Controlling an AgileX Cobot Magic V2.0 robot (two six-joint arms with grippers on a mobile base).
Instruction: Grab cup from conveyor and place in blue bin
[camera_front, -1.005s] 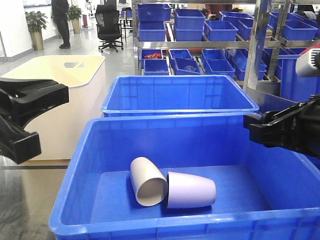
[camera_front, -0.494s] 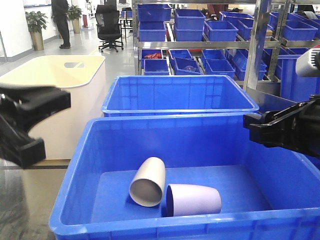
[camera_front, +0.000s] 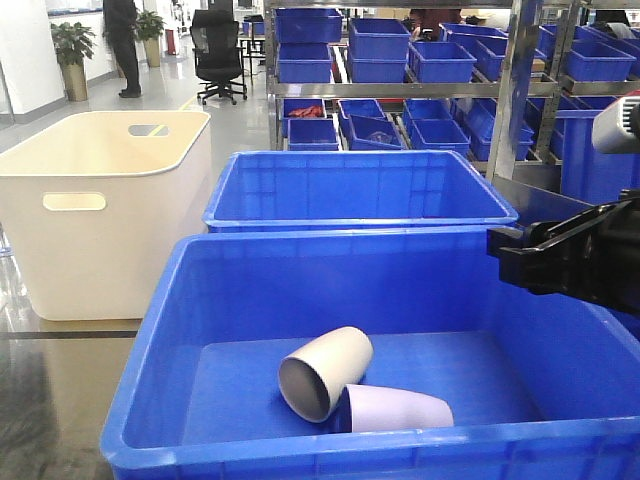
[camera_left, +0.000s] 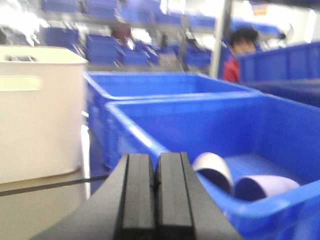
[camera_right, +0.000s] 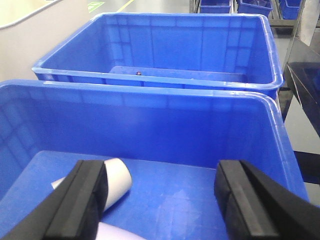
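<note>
The blue bin (camera_front: 400, 290) stands right in front of me. Two cups lie on their sides in it, a white cup (camera_front: 325, 385) and a lavender cup (camera_front: 400, 408), touching each other. My right gripper (camera_front: 515, 255) hovers over the bin's right rim. In the right wrist view it (camera_right: 160, 195) is open wide and empty above the bin floor (camera_right: 200, 195), with the white cup (camera_right: 117, 180) behind its left finger. My left gripper (camera_left: 155, 172) is shut and empty, low outside the bin's near left corner (camera_left: 150, 145). It does not show in the front view. The conveyor is out of view.
A second large blue tub (camera_front: 355, 190) stands directly behind the bin. A cream-white tub with handle cutouts (camera_front: 100, 200) is at the left. Metal shelves with small blue bins (camera_front: 440, 60) fill the back. A black office chair (camera_front: 218, 55) is far behind.
My left gripper has left the front view at the left edge. Both cups have rolled in the bin; the lavender one has slid toward the front wall. The right gripper has not moved.
</note>
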